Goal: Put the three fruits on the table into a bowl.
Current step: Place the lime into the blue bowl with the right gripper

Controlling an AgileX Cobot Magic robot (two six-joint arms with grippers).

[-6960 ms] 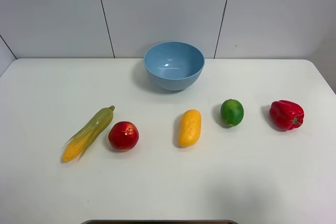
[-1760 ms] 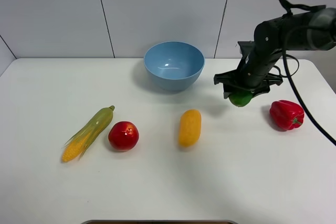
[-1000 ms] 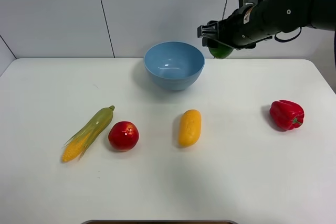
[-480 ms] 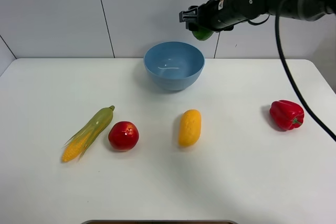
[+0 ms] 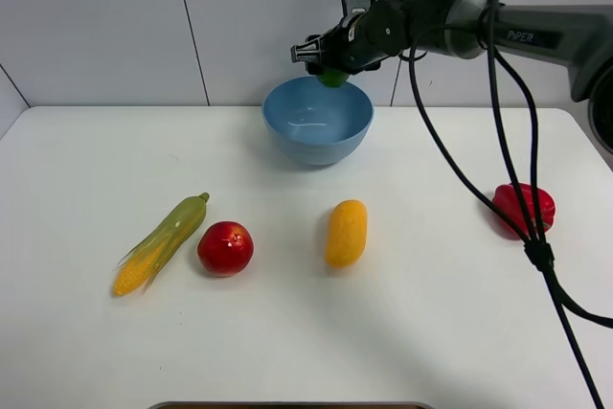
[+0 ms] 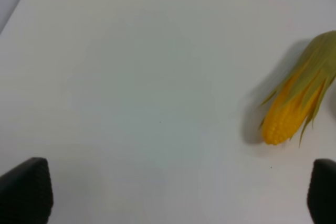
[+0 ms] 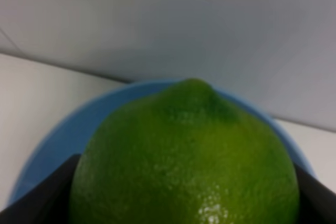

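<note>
While your right claw (image 5: 326, 56) has its jaws pinched on the lime (image 5: 334, 78), check the position before you let go. The grip looks sound: the lime fills the wrist view between both fingers.

Just below the claw is the blue bowl (image 5: 316, 146). From the high camera the lime seems to sit over the wall-side rim, not clearly over the middle, and I can't judge depth from that view. If you release there, it may clip the rim and bounce out onto the table (image 5: 450, 332). A drop from this height could also rock or skid a light plastic bowl. Centre, lower, then open.

Well away from the claw, toward the front edge, the mango (image 5: 346, 233) and apple (image 5: 225, 248) lie on the table, not yet in the bowl. The arm's cable crosses the pepper (image 5: 522, 208), so a swing could drag it.

Your left claw (image 6: 173, 192) is wide open and empty near the corn (image 6: 294, 103). Don't grab the corn; it isn't one of the fruits.
</note>
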